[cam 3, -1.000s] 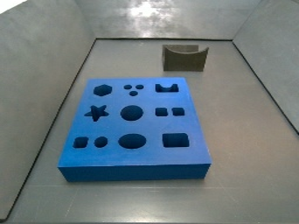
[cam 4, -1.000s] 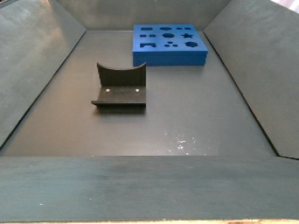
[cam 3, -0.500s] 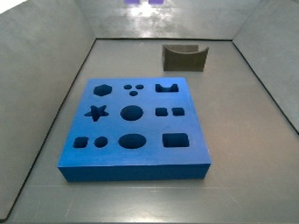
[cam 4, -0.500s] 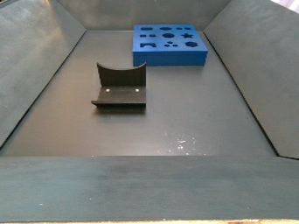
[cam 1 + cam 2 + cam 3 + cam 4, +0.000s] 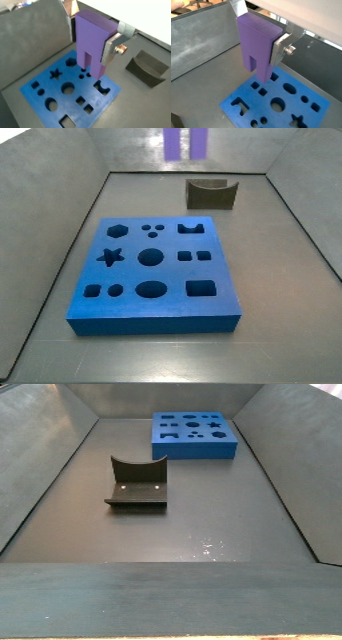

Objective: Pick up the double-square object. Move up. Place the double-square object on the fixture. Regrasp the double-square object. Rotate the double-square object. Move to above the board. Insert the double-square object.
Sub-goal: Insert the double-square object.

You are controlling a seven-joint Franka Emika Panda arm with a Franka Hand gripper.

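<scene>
Grey walled bin, blue board (image 5: 156, 276) flat on the floor, and the purple block coming down into view.

You have the double-square object (image 5: 91, 42) clamped between the silver fingers (image 5: 282, 44), hanging long-side down with its two-pronged end toward the board; both wrist views show it held high above the cut-outs, touching nothing. In a side view its purple tip (image 5: 186, 142) now pokes in at the top edge, where half a second ago only the very ends of its prongs showed and a second ago nothing, so the gripper (image 5: 93, 27) is descending or travelling in over the board. The fixture (image 5: 136, 483) stands empty, well apart from the board (image 5: 195, 434). Judging by that, you're past the regrasp and rotate, lining up for the insert; next comes matching those prongs to the right hole.
</scene>
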